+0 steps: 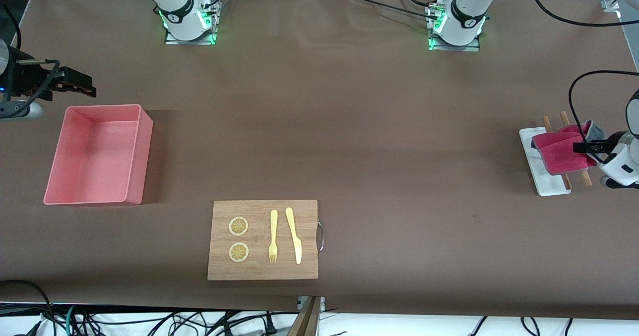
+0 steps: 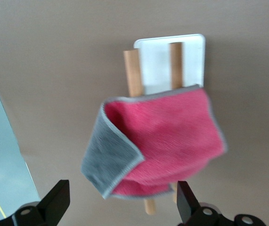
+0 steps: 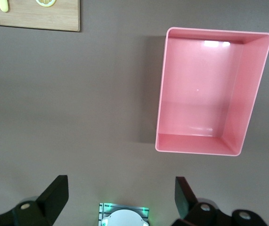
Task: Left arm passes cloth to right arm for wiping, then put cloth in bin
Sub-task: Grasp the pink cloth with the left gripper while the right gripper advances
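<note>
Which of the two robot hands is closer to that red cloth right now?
The left. The left gripper hangs open right at the cloth, which is draped over two wooden sticks on the white tray. The right gripper waits open by the bin, at the right arm's end.

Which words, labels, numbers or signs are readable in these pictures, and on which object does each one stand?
No text can be read.
Black band on each arm base: a small white mark, too small to read.
Salmon-pink rectangular plastic bin, crimson-pink terry cloth, wooden cutting board, small flat white tray: no lettering visible.
</note>
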Available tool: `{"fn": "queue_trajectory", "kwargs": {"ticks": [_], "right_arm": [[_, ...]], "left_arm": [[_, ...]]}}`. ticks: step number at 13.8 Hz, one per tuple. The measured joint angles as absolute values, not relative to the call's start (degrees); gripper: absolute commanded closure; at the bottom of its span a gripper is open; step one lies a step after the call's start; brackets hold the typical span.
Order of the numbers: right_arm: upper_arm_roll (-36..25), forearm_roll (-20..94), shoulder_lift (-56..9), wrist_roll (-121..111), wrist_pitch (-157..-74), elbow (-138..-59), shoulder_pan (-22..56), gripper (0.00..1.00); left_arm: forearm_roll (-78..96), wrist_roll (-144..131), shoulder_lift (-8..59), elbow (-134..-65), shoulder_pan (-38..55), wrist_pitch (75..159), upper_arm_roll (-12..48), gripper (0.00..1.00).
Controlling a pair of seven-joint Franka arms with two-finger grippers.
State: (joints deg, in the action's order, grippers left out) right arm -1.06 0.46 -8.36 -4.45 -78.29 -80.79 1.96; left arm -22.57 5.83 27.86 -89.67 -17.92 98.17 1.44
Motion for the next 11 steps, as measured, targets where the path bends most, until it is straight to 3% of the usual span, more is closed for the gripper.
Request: {"fn": "queue_trajectory", "kwargs": {"ticks": [3, 11], "right_arm": [[-1.06, 0.48, -9.41, -4.45, -78.11, -80.87, 1.96, 0.00], [-0.96, 0.61, -10.76, -4.33, -77.56, -80.89, 2.04, 0.00]], "left_arm": [[-24.37, 8.29, 31.06, -89.61, -21.42, 102.55, 1.41, 0.00], [-24.38, 8.56, 31.42, -88.24, -20.83, 102.83, 2.42, 0.00]]}}
